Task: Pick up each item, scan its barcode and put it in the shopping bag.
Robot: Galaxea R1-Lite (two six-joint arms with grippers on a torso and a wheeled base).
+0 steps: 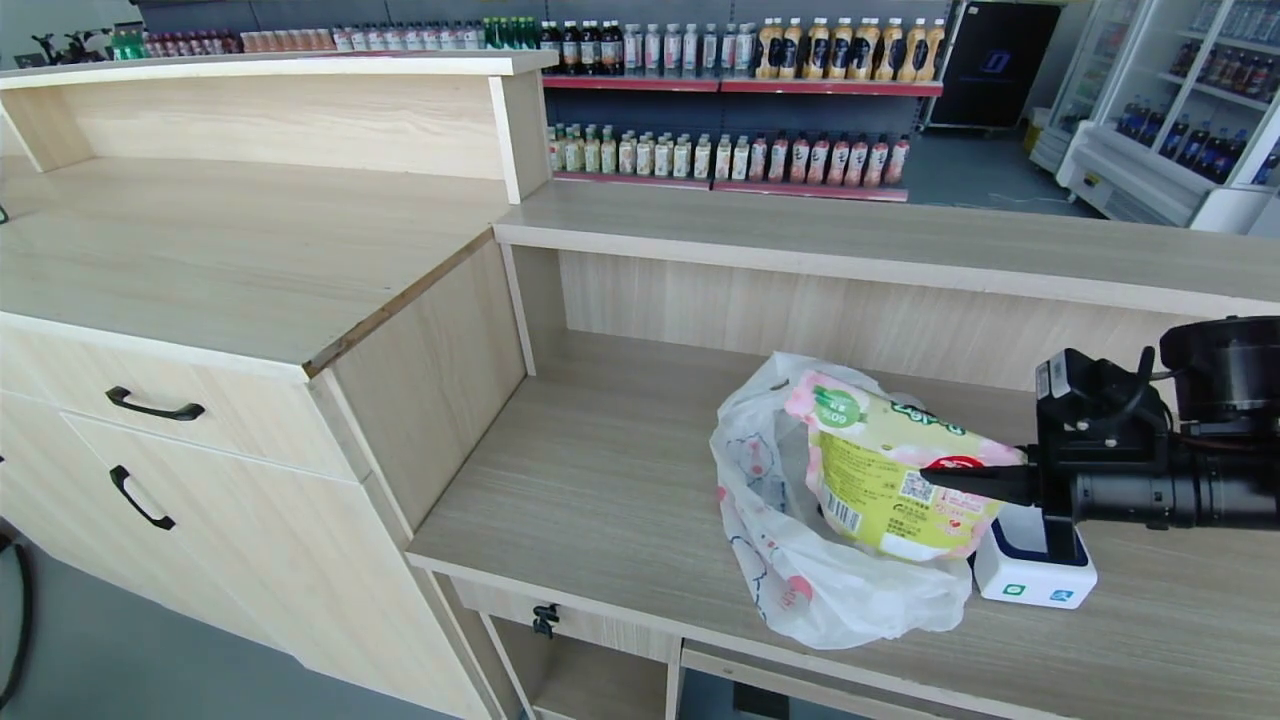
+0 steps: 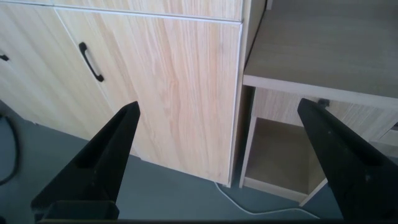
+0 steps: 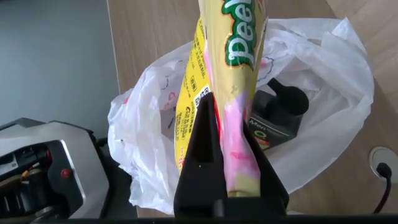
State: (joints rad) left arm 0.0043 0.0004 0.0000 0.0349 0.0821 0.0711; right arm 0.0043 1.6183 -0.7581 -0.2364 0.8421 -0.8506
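Bottle shelves (image 1: 720, 155) line the shop behind our wood-grain desk (image 1: 600, 480). We see the right gripper (image 1: 945, 478) clamped on a pouch (image 1: 880, 470) at the bag (image 1: 790, 570) mouth, beside the scanner (image 1: 1035, 582); the left gripper (image 2: 217, 106) gapes by a cabinet (image 2: 180, 93).

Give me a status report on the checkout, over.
Right gripper shut on snack pouch, at the open shopping bag mouth. Left gripper open, low by the cabinet. Dark box in bag; pouch fills much of the mouth.
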